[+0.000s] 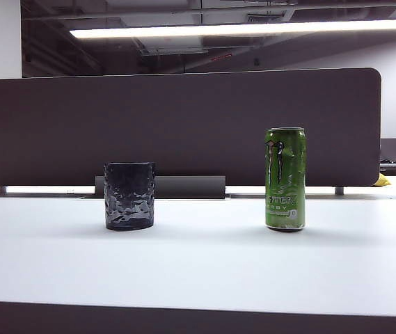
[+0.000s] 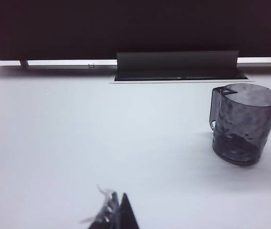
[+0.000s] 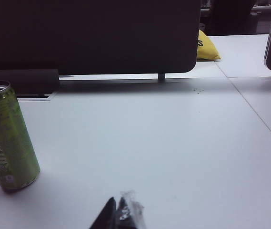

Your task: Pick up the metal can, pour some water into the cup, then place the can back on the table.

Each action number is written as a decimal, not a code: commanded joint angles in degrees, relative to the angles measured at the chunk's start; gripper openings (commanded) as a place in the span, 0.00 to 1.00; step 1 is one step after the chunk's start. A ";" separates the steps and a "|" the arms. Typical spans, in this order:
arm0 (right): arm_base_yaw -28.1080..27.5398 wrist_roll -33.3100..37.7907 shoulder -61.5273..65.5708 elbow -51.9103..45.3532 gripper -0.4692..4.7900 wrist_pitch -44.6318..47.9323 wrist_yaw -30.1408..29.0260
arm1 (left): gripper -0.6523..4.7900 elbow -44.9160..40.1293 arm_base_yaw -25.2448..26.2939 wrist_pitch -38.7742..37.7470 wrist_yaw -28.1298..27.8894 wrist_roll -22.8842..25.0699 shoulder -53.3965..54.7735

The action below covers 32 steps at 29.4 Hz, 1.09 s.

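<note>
Can (image 1: 284,179) and cup (image 1: 129,195) stood upright, well apart on desk (image 1: 198,264), ready for pouring; left tool (image 2: 116,214) and right tool (image 3: 118,214) both closed, empty, held back from them

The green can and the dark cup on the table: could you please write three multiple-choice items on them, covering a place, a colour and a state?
1. In the exterior view, where does the metal can stand relative to the cup?
A. left of it
B. right of it
C. inside it

2. What colour is the can's body?
A. red
B. blue
C. green

3. How does the can stand?
A. upright on the table, untouched
B. lying on its side
C. lifted by the right gripper

Answers: 1 B, the can is on the right of that view, apart from the cup. 2 C, bright green with a black logo. 3 A, it rests upright; the right gripper and the left gripper have their fingers together, short of both things.
</note>
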 commanded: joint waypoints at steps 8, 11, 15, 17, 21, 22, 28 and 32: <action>0.09 0.20 0.00 -0.11 0.11 0.79 -0.02 | 0.11 0.07 0.11 0.77 0.00 0.02 0.07; 0.07 0.20 0.00 -0.11 0.11 0.79 -0.02 | 0.11 0.07 0.11 0.77 0.00 0.02 0.07; 0.07 0.20 0.00 -0.11 0.11 0.76 -0.02 | 0.11 0.07 -0.20 0.77 -0.04 0.02 0.07; 0.07 0.20 0.00 -0.11 0.11 0.79 -0.04 | 0.11 0.07 -1.77 0.77 -0.26 0.02 0.07; 0.09 0.94 0.00 -0.11 0.11 0.76 -0.33 | 0.11 0.07 -8.17 0.77 -0.20 0.02 0.07; 0.07 2.08 0.00 -0.11 0.11 0.76 -0.81 | 0.11 0.07 -9.79 0.77 -0.20 0.02 0.07; 0.11 8.13 0.00 -0.11 0.11 0.79 -4.44 | 0.11 0.07 -18.62 0.77 0.00 0.02 0.07; 0.09 9.49 0.00 -0.11 0.11 0.81 -9.11 | 0.11 0.07 -22.38 0.77 0.02 0.02 0.07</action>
